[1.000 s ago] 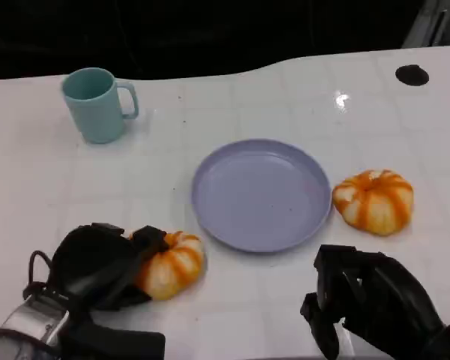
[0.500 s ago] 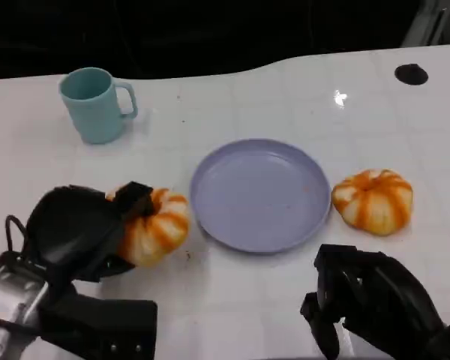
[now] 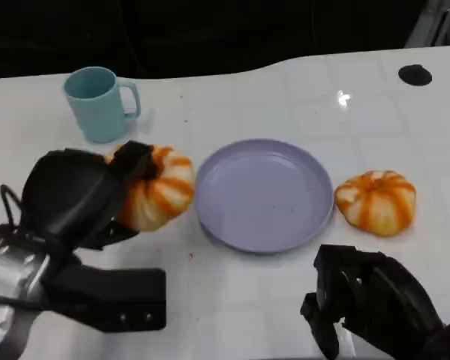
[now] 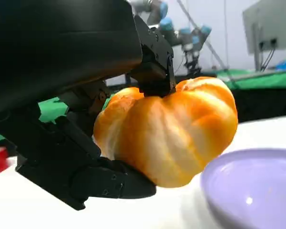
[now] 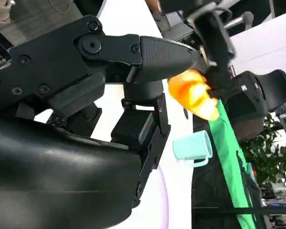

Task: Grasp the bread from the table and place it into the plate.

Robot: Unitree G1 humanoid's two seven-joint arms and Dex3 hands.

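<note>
Up off the worktop [image 3: 285, 307] has come the bread [image 3: 156, 187], held tight in the fingers [image 3: 133, 160] of the left hand [image 3: 79, 196], and now it sits just beside the plate [image 3: 264, 193], so the drop looks close.

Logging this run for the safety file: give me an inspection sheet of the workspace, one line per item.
Surface: white table, with a dark round spot at its far right.
Job's things: held bread beside the empty purple plate; second bread on the table right of the plate.
Clutter: teal mug, upright, far left.
Hands: left hand grips the held bread; right hand holds nothing.
Cables: thin black cable at the left wrist.
Surroundings: dark beyond the table edge.
</note>
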